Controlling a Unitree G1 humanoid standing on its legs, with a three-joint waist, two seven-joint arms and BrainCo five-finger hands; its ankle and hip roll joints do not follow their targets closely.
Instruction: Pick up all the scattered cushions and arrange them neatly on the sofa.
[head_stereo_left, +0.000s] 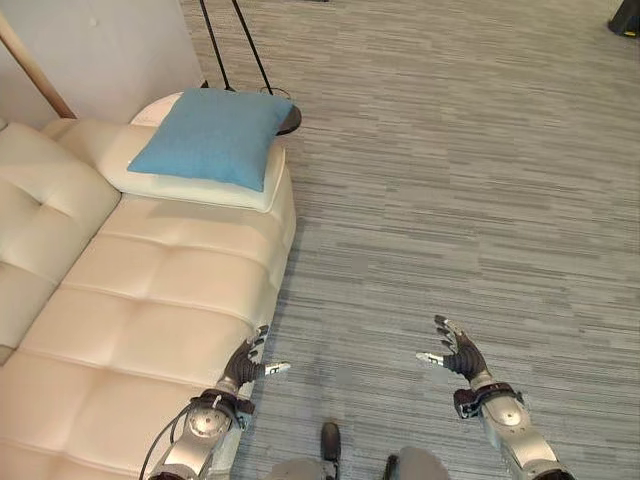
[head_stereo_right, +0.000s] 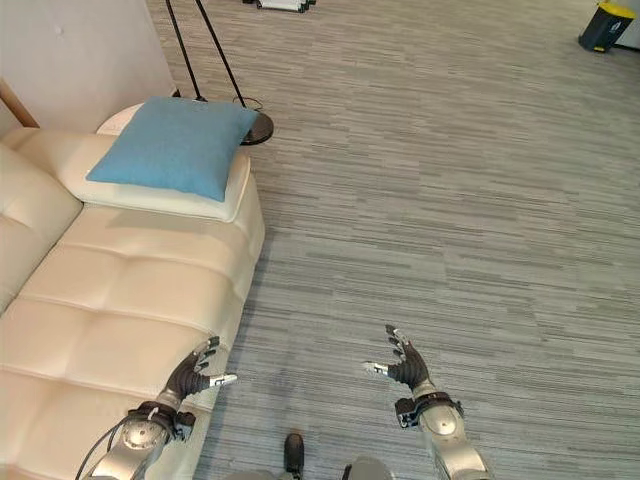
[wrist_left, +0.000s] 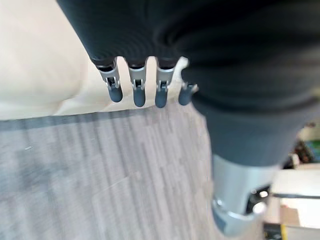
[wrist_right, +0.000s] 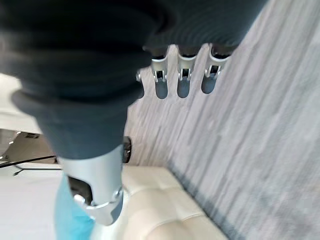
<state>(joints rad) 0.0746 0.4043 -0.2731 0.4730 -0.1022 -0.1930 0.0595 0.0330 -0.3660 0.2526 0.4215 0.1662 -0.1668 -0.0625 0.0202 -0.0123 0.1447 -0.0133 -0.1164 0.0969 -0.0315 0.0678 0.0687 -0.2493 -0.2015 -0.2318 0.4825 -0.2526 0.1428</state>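
Note:
A blue cushion (head_stereo_left: 213, 135) lies on a cream cushion (head_stereo_left: 190, 185) at the far end of the cream sofa (head_stereo_left: 140, 310). My left hand (head_stereo_left: 245, 365) hovers open at the sofa's front edge, its fingers (wrist_left: 137, 92) straight and holding nothing. My right hand (head_stereo_left: 458, 352) hangs open over the grey floor, about a forearm's length to the right of the left hand, with fingers (wrist_right: 182, 85) spread and nothing in it. The blue cushion (wrist_right: 72, 220) also shows past the right thumb in the right wrist view.
A floor lamp's dark round base (head_stereo_left: 288, 118) and thin black poles (head_stereo_left: 235, 45) stand just behind the sofa's end. A dark bin with a yellow top (head_stereo_right: 605, 27) sits at the far right. Grey striped carpet (head_stereo_left: 450, 200) spreads wide to the right.

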